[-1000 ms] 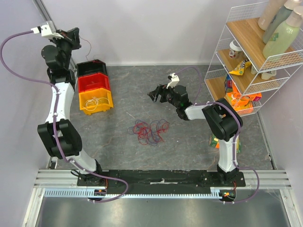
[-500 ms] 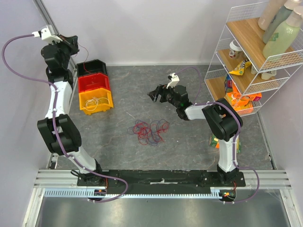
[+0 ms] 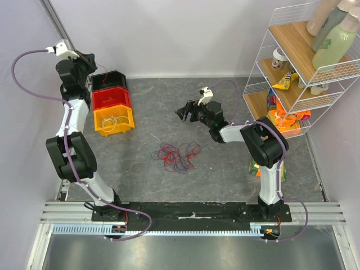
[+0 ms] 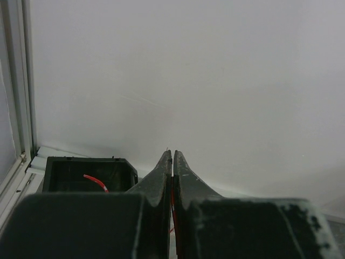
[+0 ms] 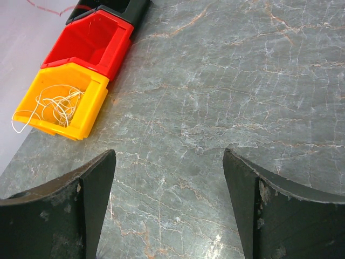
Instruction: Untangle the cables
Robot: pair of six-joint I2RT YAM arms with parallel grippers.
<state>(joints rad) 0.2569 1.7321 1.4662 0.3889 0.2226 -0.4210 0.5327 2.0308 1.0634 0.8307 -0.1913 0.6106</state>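
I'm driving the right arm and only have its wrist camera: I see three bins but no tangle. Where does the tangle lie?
Observer: The tangle of red and dark cables lies on the table, closer to the near edge than your right gripper, outside what your camera frames.
Operator: And the left arm?
Observer: The left gripper is up near the black bin. It is shut, and a thin red cable shows between its fingers.
Operator: Anything inside that black bin?
Observer: A red strand curves inside it. I cannot tell whether it is the held one.
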